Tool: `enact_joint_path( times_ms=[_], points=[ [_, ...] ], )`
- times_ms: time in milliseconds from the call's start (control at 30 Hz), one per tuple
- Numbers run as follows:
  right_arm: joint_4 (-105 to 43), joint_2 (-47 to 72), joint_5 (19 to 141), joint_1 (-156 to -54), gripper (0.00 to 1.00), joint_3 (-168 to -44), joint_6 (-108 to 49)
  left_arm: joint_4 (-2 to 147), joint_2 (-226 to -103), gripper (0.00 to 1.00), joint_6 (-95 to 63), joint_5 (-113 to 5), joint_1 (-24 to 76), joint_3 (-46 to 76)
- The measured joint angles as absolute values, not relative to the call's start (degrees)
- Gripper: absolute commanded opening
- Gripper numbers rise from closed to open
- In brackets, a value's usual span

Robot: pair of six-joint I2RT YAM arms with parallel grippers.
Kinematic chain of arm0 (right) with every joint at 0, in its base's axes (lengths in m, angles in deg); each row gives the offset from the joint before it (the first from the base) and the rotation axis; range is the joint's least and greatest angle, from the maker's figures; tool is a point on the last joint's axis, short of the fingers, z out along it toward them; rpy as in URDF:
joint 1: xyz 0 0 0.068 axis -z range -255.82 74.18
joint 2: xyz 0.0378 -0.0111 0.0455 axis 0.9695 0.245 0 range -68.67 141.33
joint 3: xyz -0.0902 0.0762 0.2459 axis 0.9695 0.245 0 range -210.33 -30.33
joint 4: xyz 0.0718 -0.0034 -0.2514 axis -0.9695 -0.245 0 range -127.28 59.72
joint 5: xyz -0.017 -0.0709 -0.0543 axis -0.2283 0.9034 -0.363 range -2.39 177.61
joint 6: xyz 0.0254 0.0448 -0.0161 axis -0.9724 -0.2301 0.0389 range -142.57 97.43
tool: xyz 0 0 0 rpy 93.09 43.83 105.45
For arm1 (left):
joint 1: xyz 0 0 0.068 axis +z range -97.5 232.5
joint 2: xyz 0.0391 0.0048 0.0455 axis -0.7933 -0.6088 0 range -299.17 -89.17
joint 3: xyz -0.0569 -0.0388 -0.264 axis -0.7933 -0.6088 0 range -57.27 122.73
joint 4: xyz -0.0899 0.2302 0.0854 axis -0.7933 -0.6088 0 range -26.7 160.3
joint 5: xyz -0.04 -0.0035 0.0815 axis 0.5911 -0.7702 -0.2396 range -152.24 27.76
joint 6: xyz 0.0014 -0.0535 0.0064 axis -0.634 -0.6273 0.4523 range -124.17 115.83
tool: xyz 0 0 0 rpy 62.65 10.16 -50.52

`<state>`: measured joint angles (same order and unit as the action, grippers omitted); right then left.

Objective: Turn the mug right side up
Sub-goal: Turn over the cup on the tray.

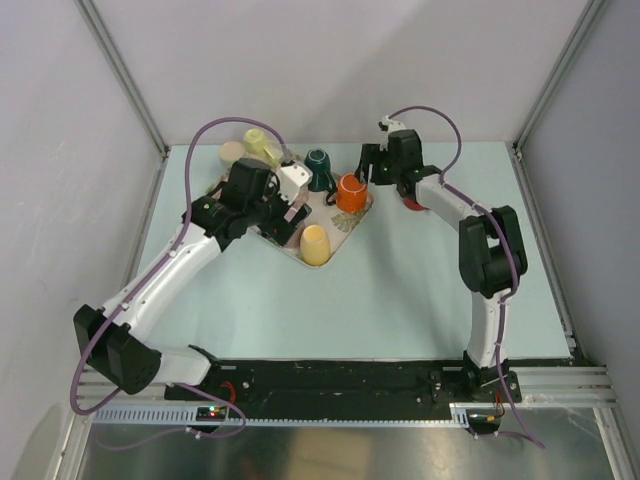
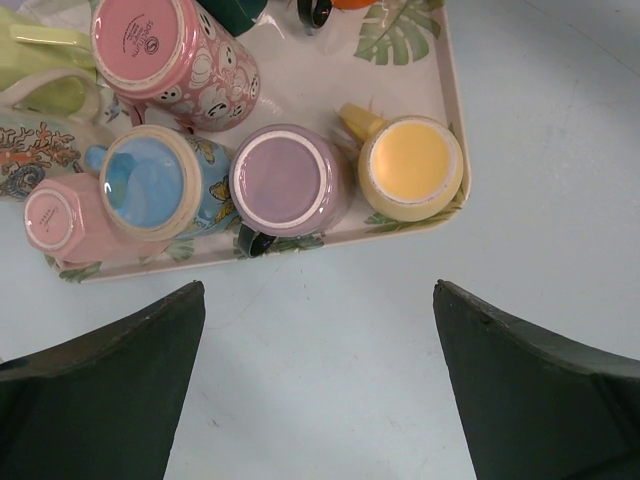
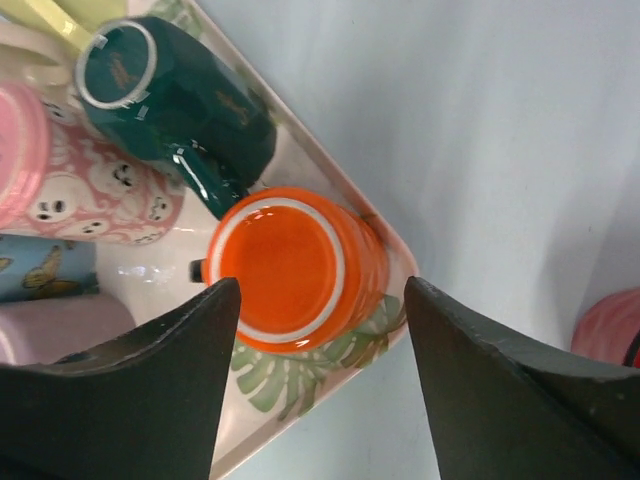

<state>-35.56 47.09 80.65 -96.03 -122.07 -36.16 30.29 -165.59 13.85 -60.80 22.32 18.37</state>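
- orange mug (image 3: 295,265)
- teal mug (image 3: 185,105)
- pink mug (image 2: 175,60), white faces
- blue mug (image 2: 150,185), butterflies
- lilac mug (image 2: 290,180)
- yellow mug (image 2: 412,165)
- white tray (image 2: 395,30), green leaves
- pale blue counter (image 2: 320,330)

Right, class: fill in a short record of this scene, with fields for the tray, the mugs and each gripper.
tray: on the table, crowded with mugs
orange mug: base up, at the tray's corner
right gripper: open, above the orange mug
left gripper: open, above the table beside the tray
yellow mug: base up, next to purple mug

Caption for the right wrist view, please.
Open right gripper poised over the upside-down orange mug at a corner of the tray.
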Motion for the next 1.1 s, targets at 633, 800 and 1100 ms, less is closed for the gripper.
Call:
enact_joint_path(
  times_ms=[633,800,1100],
  points=[
    [-33.0,54.7,65.7,-96.2,0.26,-125.0,-24.3,30.3,-166.9,1.00,13.8,-60.7,22.4,18.4],
    [-33.9,55.1,59.5,-96.4,0.56,-125.9,-17.4,30.3,-167.1,1.00,13.8,-60.7,22.4,18.4],
    [-36.8,53.4,72.3,-98.2,0.99,-128.5,-23.0,30.3,-167.6,1.00,13.8,-60.8,22.4,18.4]
  ],
)
